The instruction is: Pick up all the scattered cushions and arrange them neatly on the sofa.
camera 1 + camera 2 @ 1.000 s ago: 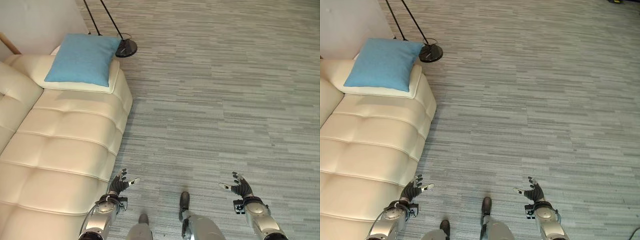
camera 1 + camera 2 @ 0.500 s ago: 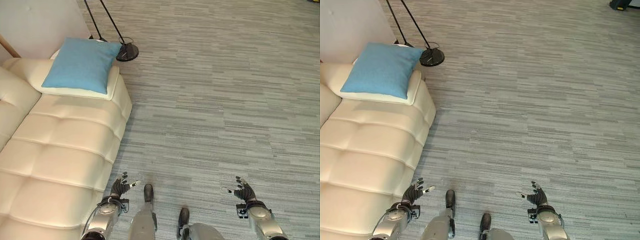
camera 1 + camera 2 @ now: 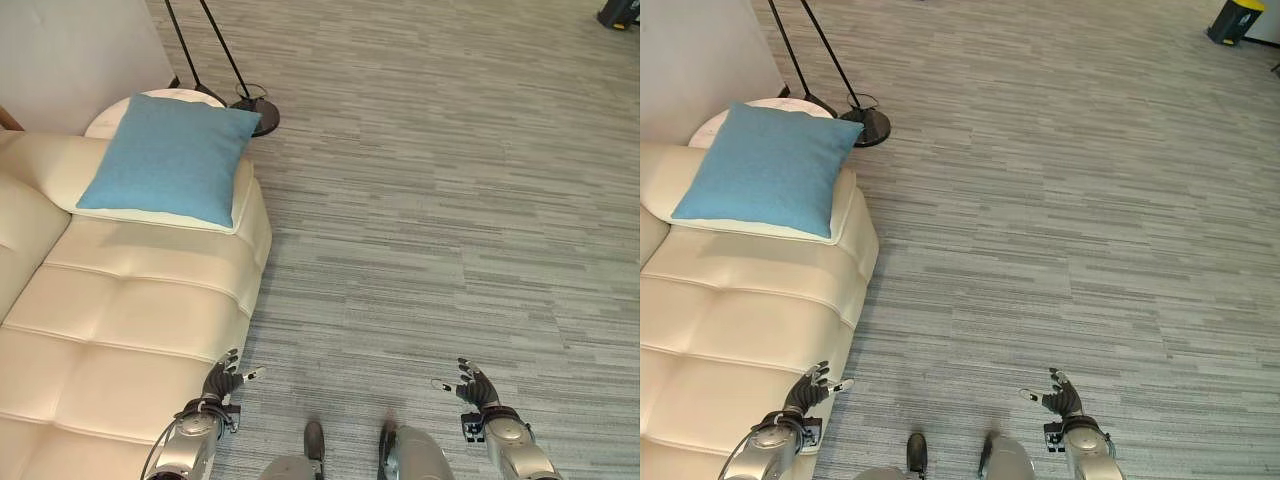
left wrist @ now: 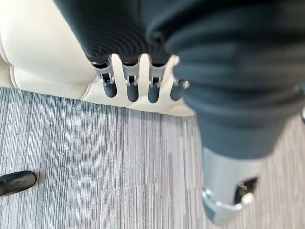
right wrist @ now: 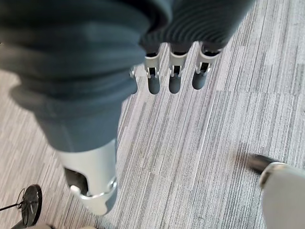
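A blue cushion (image 3: 170, 157) lies flat on the far end of the cream leather sofa (image 3: 110, 330), over its armrest. My left hand (image 3: 218, 384) hangs low beside the sofa's front edge, fingers straight and empty; its fingers (image 4: 129, 86) show against the sofa's side (image 4: 43, 52). My right hand (image 3: 476, 390) is out over the grey carpet, open and empty, with its fingers (image 5: 172, 78) spread above the floor.
A floor lamp with a round black base (image 3: 262, 115) and slanted black poles stands just past the sofa's end, next to a small round white table (image 3: 150, 100). Grey striped carpet (image 3: 450, 200) spreads wide to the right. A yellow-topped dark bin (image 3: 1232, 20) stands at the far right corner.
The whole view has shifted as the camera moved: sofa and cushion now sit lower and nearer, and the white table and the bin have come into view. Both hands stay open and empty.
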You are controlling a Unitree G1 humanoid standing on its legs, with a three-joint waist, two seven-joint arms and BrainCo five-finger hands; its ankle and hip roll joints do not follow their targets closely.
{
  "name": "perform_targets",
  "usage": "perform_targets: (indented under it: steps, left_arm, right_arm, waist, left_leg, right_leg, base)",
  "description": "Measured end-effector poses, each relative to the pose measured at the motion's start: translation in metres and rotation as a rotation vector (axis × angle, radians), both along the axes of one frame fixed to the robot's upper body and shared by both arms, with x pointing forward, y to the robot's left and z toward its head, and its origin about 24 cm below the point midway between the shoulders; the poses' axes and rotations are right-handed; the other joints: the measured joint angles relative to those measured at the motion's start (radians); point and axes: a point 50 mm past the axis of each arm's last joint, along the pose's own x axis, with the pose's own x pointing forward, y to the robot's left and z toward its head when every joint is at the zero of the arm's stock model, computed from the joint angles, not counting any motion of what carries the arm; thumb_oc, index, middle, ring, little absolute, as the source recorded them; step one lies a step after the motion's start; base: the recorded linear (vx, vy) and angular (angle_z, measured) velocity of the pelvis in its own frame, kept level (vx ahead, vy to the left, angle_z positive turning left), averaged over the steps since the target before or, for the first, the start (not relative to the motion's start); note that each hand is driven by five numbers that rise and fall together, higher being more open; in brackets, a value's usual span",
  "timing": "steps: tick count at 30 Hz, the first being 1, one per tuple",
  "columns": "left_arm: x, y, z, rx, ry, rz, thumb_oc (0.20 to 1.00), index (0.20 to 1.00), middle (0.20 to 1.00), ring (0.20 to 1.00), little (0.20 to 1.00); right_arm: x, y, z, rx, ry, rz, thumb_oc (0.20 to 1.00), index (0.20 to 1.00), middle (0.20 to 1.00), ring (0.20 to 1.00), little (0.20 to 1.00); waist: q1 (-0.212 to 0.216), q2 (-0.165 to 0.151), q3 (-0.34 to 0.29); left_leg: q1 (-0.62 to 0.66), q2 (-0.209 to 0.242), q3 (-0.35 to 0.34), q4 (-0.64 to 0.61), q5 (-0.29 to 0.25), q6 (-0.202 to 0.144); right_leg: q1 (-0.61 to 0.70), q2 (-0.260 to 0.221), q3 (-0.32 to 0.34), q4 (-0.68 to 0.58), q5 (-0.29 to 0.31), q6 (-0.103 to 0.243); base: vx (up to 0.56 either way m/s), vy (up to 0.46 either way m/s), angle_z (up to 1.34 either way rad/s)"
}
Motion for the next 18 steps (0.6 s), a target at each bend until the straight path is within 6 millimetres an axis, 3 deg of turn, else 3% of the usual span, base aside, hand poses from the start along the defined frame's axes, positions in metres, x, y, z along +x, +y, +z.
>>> perform_targets:
  steps: [2, 3, 4, 6, 7, 8, 10, 11, 12, 14, 15, 18]
  left_arm:
    - [0.000, -0.002, -0.001, -0.007, 0.000, 0.002, 1.000, 1.000, 1.000, 1.000, 1.000]
    - [0.002, -0.004, -0.001, -0.021, -0.005, 0.017, 1.000, 1.000, 1.000, 1.000, 1.000]
    - [0.003, -0.006, -0.001, -0.031, -0.012, 0.025, 1.000, 1.000, 1.000, 1.000, 1.000]
    - [0.001, -0.008, -0.001, -0.035, -0.010, 0.019, 1.000, 1.000, 1.000, 1.000, 1.000]
    - [0.001, -0.010, -0.003, -0.043, -0.009, 0.018, 1.000, 1.000, 1.000, 1.000, 1.000]
    - [-0.001, -0.013, -0.004, -0.051, -0.003, 0.018, 1.000, 1.000, 1.000, 1.000, 1.000]
    - [0.000, -0.013, -0.003, -0.051, -0.009, 0.016, 1.000, 1.000, 1.000, 1.000, 1.000]
    - [0.000, -0.012, -0.002, -0.046, -0.011, 0.014, 1.000, 1.000, 1.000, 1.000, 1.000]
    - [0.000, -0.013, -0.003, -0.050, -0.008, 0.012, 1.000, 1.000, 1.000, 1.000, 1.000]
    - [0.002, -0.015, -0.003, -0.055, -0.012, 0.006, 1.000, 1.000, 1.000, 1.000, 1.000]
    - [0.003, -0.015, -0.002, -0.060, -0.015, 0.004, 1.000, 1.000, 1.000, 1.000, 1.000]
    - [0.007, -0.015, 0.001, -0.059, -0.028, 0.001, 1.000, 1.000, 1.000, 1.000, 1.000]
  right_arm:
    - [0.000, -0.001, 0.000, -0.002, -0.001, -0.006, 1.000, 1.000, 1.000, 1.000, 1.000]
    - [-0.002, -0.002, 0.000, -0.005, 0.003, -0.012, 1.000, 1.000, 1.000, 1.000, 1.000]
    - [-0.004, -0.002, -0.002, -0.004, 0.009, -0.017, 1.000, 1.000, 1.000, 1.000, 1.000]
    - [-0.010, -0.003, -0.005, -0.005, 0.027, -0.025, 1.000, 1.000, 1.000, 1.000, 1.000]
    - [-0.015, -0.005, -0.008, -0.009, 0.044, -0.031, 1.000, 1.000, 1.000, 1.000, 1.000]
    - [-0.017, -0.008, -0.009, -0.013, 0.056, -0.038, 1.000, 1.000, 1.000, 1.000, 1.000]
    - [-0.017, -0.009, -0.009, -0.015, 0.057, -0.044, 1.000, 1.000, 1.000, 1.000, 1.000]
    - [-0.013, -0.010, -0.007, -0.014, 0.042, -0.045, 1.000, 1.000, 1.000, 1.000, 1.000]
    - [-0.006, -0.012, -0.003, -0.017, 0.022, -0.052, 1.000, 1.000, 1.000, 1.000, 1.000]
    - [0.003, -0.018, 0.004, -0.032, -0.011, -0.049, 1.000, 1.000, 1.000, 1.000, 1.000]
    - [0.009, -0.024, 0.011, -0.053, -0.035, -0.045, 1.000, 1.000, 1.000, 1.000, 1.000]
    - [0.010, -0.028, 0.015, -0.068, -0.044, -0.040, 1.000, 1.000, 1.000, 1.000, 1.000]
  waist:
    - [-0.007, -0.006, 0.009]
    - [-0.016, -0.008, 0.014]
    - [-0.031, -0.012, 0.016]
    - [-0.038, -0.019, 0.015]
    - [-0.041, -0.015, 0.014]
    - [-0.042, 0.013, 0.004]
    - [-0.042, 0.033, -0.007]
    - [-0.037, 0.021, -0.008]
    - [-0.031, 0.022, -0.007]
    - [-0.026, 0.000, -0.004]
    - [-0.026, -0.010, -0.004]
    - [-0.029, -0.009, -0.004]
  left_leg:
    - [0.020, -0.005, -0.020, -0.001, -0.009, 0.000]
    - [0.033, -0.010, -0.034, 0.001, -0.040, 0.002]
    - [0.049, -0.015, -0.055, -0.001, -0.047, -0.003]
    - [0.105, -0.016, -0.089, -0.024, -0.058, -0.014]
    - [0.139, -0.004, -0.109, -0.032, -0.077, -0.030]
    - [0.152, 0.035, -0.124, -0.024, -0.098, -0.049]
    - [0.153, 0.083, -0.130, 0.033, -0.118, -0.083]
    - [0.148, 0.087, -0.120, 0.068, -0.118, -0.084]
    - [0.127, 0.099, -0.111, 0.138, -0.126, -0.100]
    - [0.017, 0.101, -0.112, 0.411, -0.139, -0.121]
    - [-0.053, 0.107, -0.104, 0.470, -0.156, -0.145]
    - [-0.082, 0.118, -0.087, 0.262, -0.148, -0.141]
  right_leg:
    - [0.005, 0.016, -0.014, -0.174, 0.089, -0.004]
    - [0.004, 0.013, -0.007, -0.211, 0.127, 0.001]
    - [0.031, 0.013, -0.003, -0.274, 0.146, 0.006]
    - [0.078, 0.013, 0.001, -0.268, 0.159, -0.011]
    - [0.107, 0.029, 0.020, -0.263, 0.204, -0.042]
    - [0.122, 0.063, 0.017, -0.240, 0.221, -0.063]
    - [0.150, 0.116, 0.016, -0.241, 0.233, -0.083]
    - [0.166, 0.126, 0.017, -0.247, 0.266, -0.149]
    - [0.186, 0.139, 0.011, -0.257, 0.242, -0.172]
    - [0.240, 0.139, 0.018, -0.289, 0.233, -0.192]
    - [0.281, 0.139, 0.018, -0.308, 0.215, -0.205]
    - [0.307, 0.152, 0.008, -0.308, 0.203, -0.214]
  base:
    - [0.30, -0.113, 0.18]
    - [0.27, -0.115, 0.49]
    - [0.29, -0.130, 0.62]
    - [0.35, -0.180, 0.58]
    - [0.31, -0.183, 0.54]
    - [0.18, -0.106, 0.50]
    - [0.24, -0.162, 0.35]
    - [0.30, -0.187, 0.08]
    - [0.19, -0.091, 0.04]
    - [0.28, -0.040, -0.02]
    - [0.25, 0.011, -0.03]
    - [0.20, 0.041, 0.02]
